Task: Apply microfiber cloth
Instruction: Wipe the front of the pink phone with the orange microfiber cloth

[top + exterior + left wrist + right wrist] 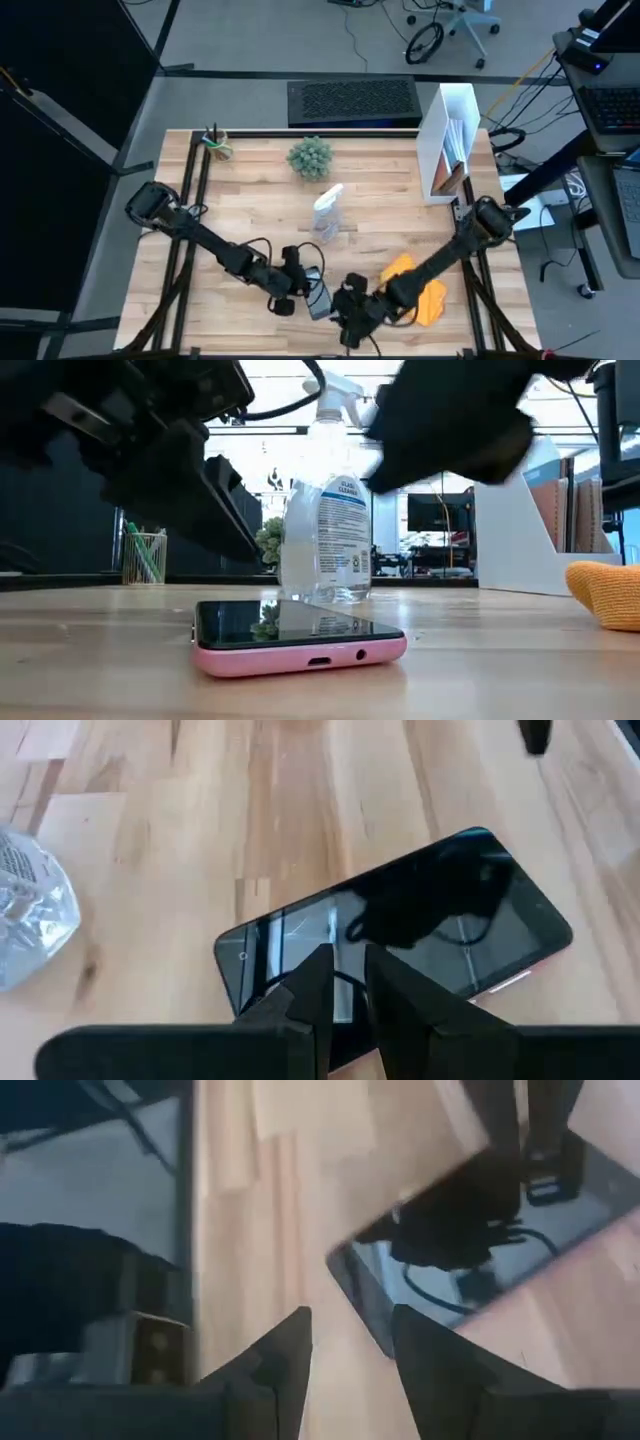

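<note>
The cloth lies bunched on the table, under the right arm. The right gripper, fingers apart and empty, hovers near the phone; the left gripper, nearly closed, hangs over it.

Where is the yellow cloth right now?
In the high view the microfiber cloth lies on the table's front right part, under the right arm, to the right of the smartphone.
</note>
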